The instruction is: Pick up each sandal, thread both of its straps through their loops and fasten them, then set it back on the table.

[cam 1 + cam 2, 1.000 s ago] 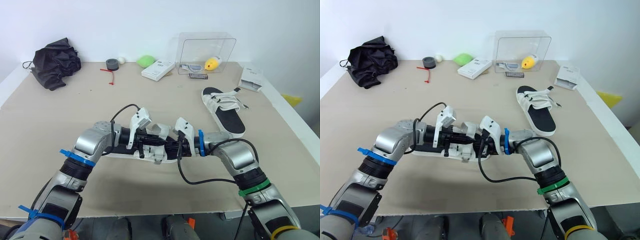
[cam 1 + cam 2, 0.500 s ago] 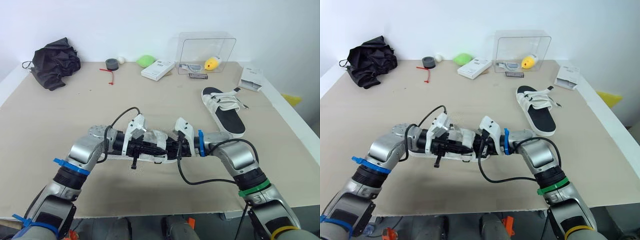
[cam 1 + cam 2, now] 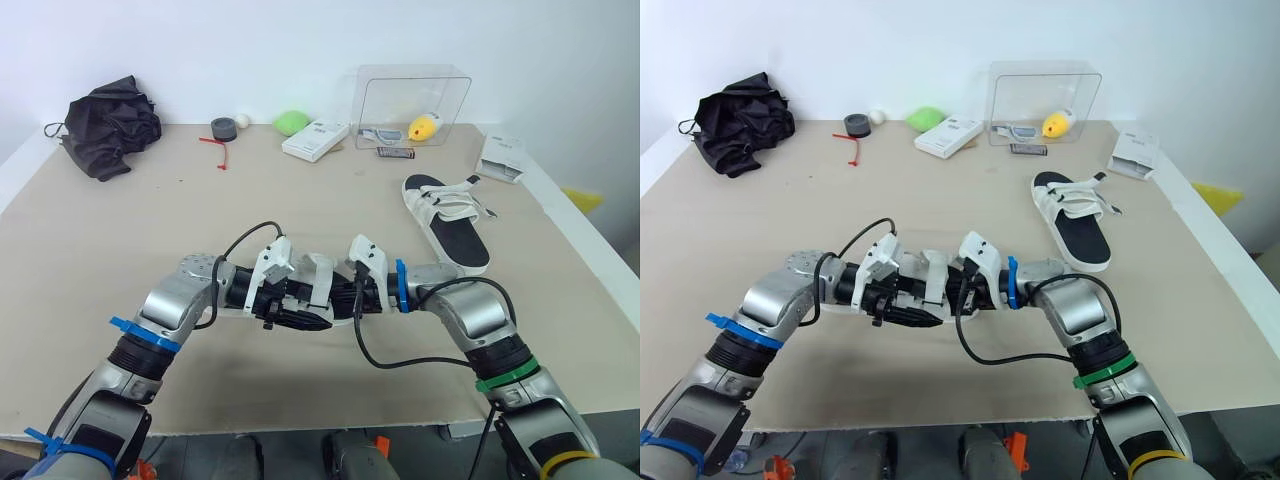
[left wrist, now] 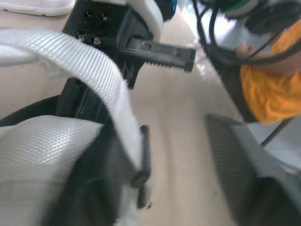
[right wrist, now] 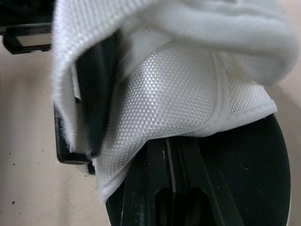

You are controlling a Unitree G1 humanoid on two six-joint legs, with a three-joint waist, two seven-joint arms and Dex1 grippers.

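While the two arms meet at the near sandal (image 3: 320, 272) on the table (image 3: 120, 260), the left gripper (image 3: 303, 320) stands spread open beside its white strap (image 4: 70, 56); whether the right gripper (image 3: 343, 297) clamps anything I cannot tell. The second sandal (image 3: 447, 222) lies far right. Behind it, a clear box (image 3: 372, 95) holds a yellow thing (image 3: 425, 126) and a small pale item (image 3: 383, 134).

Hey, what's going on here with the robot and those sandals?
A two-armed robot is working on a white sandal near the front of the table. Its left gripper and right gripper meet at the sandal's strap, which arches up between them. The other sandal lies alone farther back on the right.
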